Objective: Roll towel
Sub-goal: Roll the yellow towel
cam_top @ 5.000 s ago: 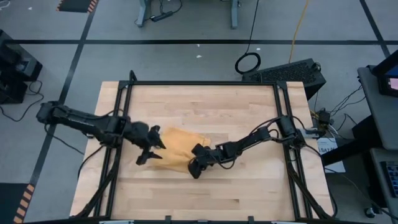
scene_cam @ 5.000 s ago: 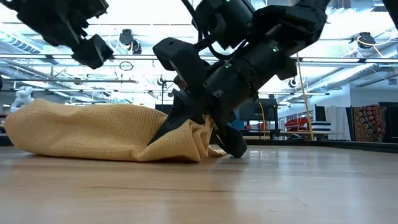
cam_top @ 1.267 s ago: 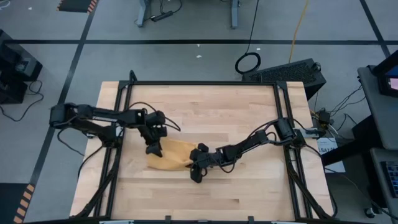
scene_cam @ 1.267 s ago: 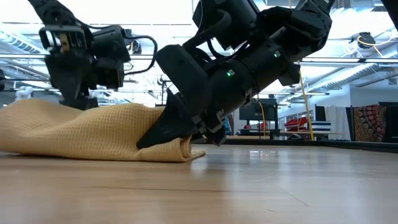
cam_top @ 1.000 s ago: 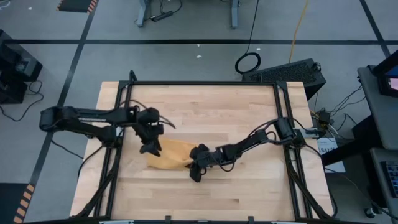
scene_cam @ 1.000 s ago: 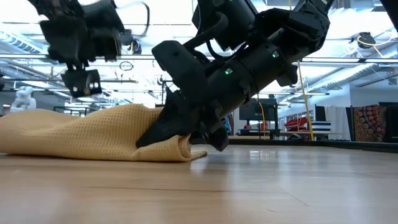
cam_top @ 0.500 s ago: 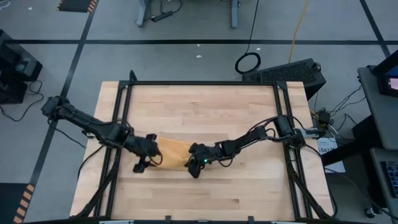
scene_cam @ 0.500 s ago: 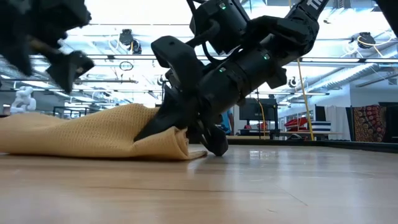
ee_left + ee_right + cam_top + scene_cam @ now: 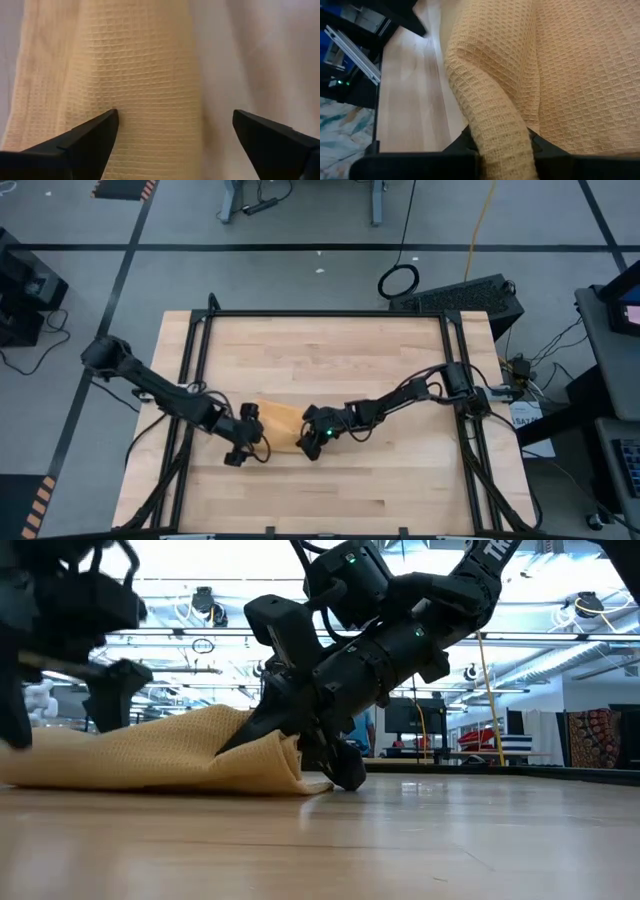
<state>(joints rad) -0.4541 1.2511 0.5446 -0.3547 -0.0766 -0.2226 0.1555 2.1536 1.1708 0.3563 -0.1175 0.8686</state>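
Right tool (image 9: 308, 442) closed on a fold of the towel (image 9: 280, 420); right wrist view shows both dark fingers (image 9: 455, 146) pinching a raised ridge of the weave. Low view: that pinched end of the towel (image 9: 150, 755) is lifted into a small hump off the bench (image 9: 400, 840), with a curled edge just under the tool (image 9: 305, 755).

Left tool (image 9: 240, 442) at the towel's opposite end, fingers spread wide apart, holding nothing. Left wrist view: one finger (image 9: 87, 137) lies over the towel (image 9: 135, 90), the other over bare bench beside the towel's long edge. Low view shows this tool (image 9: 70, 670) above the cloth's low end.

Towel: bunched orange-yellow waffle cloth, lying between the two tools, toward the near half of the bench (image 9: 330, 360). Its far edge shows as a narrow wedge; the near edge is visible between the tools.

Open room: wide bare wood beyond the towel's far edge, and more to the right of it. Black frame rails (image 9: 325, 312) border the bench well clear of the towel.
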